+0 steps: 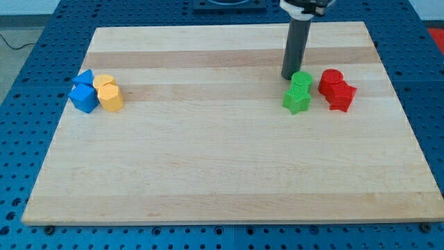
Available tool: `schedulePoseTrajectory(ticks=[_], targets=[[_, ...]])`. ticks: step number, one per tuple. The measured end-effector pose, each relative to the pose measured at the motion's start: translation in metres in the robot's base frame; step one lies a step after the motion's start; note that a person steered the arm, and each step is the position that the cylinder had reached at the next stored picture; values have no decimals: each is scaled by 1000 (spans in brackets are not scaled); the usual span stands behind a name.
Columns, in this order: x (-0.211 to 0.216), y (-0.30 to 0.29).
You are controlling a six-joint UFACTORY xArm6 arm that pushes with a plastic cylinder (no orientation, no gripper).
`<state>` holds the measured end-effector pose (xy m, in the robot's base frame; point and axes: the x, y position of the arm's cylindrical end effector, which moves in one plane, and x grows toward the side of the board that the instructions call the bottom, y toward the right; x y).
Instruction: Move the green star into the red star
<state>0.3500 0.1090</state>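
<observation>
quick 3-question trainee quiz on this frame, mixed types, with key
1. True or false: my tip is at the view's upper left of the green blocks.
2. Which lies nearer the green star? A) red star B) yellow blocks
3. Fill in: the blue blocks sit at the view's ____ side.

Key: 1 true; 2 A; 3 left. The green cylinder and red cylinder sit just above their stars.
</observation>
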Motion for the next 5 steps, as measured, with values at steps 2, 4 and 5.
schedulePoseTrajectory(ticks=[2, 4, 5], targets=[[22, -88], [65, -109], [84, -94]])
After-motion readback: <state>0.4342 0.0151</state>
